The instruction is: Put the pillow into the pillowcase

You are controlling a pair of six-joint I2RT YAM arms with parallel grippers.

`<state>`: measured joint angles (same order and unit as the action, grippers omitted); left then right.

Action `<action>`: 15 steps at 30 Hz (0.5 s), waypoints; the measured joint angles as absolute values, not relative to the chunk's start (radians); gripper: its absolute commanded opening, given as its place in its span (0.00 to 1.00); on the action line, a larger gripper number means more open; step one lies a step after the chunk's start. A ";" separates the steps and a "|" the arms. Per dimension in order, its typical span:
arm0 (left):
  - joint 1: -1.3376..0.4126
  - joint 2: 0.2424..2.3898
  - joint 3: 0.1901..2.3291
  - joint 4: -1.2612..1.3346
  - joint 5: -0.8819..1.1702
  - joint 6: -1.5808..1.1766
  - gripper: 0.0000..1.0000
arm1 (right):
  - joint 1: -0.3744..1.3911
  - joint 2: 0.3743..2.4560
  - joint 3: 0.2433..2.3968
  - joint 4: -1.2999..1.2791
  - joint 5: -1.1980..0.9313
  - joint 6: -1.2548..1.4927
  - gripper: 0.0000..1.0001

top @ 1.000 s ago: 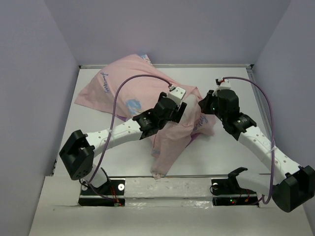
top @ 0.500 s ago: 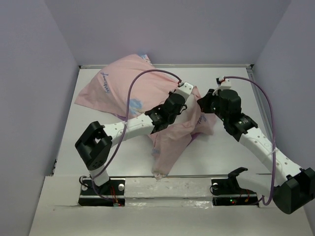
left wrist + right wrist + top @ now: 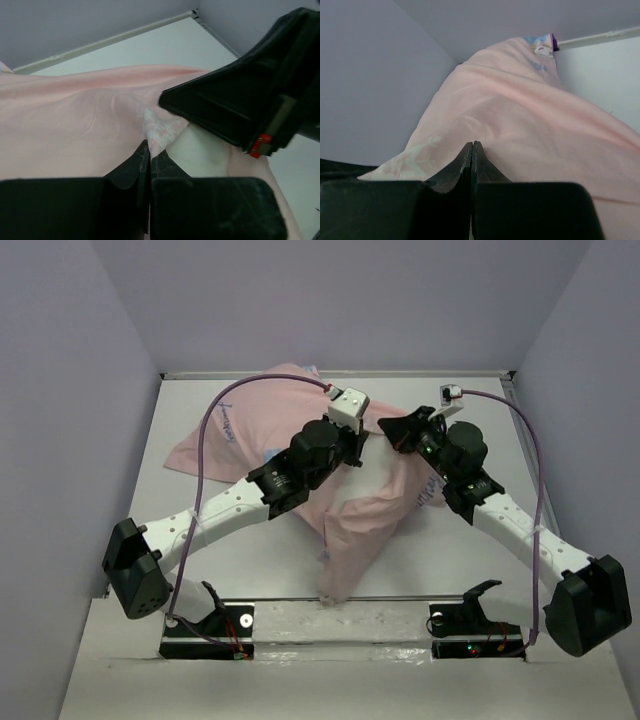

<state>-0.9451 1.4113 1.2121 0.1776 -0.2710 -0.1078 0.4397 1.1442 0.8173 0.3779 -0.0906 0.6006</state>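
since a second ago the left arm's elbow has swung out to the left and the left gripper [image 3: 149, 146] has closed up, its jaws now pinching a fold of the pillowcase [image 3: 262, 420]. that pale pink case lies bunched over the far middle of the table [image 3: 430, 560], one corner trailing to the near edge. just right, the right gripper [image 3: 386, 428] stays pressed together on the lifted fabric, close beside the left.

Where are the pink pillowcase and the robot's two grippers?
pillowcase [image 3: 372, 508]: top view, pink cloth hanging toward the near edge.
left gripper [image 3: 149, 150]: left wrist view, where its fingertips meet.
right gripper [image 3: 471, 146]: right wrist view, where its fingertips meet.
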 measured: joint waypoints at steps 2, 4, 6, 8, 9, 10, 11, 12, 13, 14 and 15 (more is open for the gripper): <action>-0.947 1.408 1.212 0.175 -0.229 -0.130 0.10 | 0.440 1.180 0.816 0.394 -0.102 0.625 0.05; -0.947 1.414 1.212 0.158 -0.207 -0.140 0.12 | 0.440 1.171 0.816 0.350 -0.088 0.625 0.18; -0.945 1.430 1.212 0.153 -0.191 -0.148 0.33 | 0.440 1.131 0.816 0.289 -0.064 0.617 0.38; -0.942 1.458 1.212 0.162 -0.185 -0.152 0.54 | 0.440 1.061 0.816 0.203 -0.018 0.588 0.47; -0.941 1.471 1.212 0.174 -0.185 -0.154 0.58 | 0.440 1.033 0.816 0.172 -0.003 0.576 0.48; -0.936 1.491 1.212 0.188 -0.186 -0.159 0.60 | 0.440 0.994 0.816 0.133 0.018 0.559 0.49; -0.932 1.512 1.212 0.196 -0.182 -0.162 0.61 | 0.440 0.970 0.816 0.105 0.032 0.551 0.51; -0.928 1.530 1.212 0.199 -0.180 -0.163 0.61 | 0.440 0.926 0.812 0.060 0.056 0.537 0.53; -0.926 1.550 1.212 0.200 -0.179 -0.166 0.60 | 0.440 0.891 0.800 0.031 0.079 0.525 0.56; -0.923 1.569 1.212 0.199 -0.179 -0.166 0.60 | 0.440 0.874 0.793 0.012 0.092 0.522 0.58; -0.921 1.579 1.212 0.199 -0.180 -0.166 0.60 | 0.440 0.854 0.780 -0.017 0.109 0.513 0.60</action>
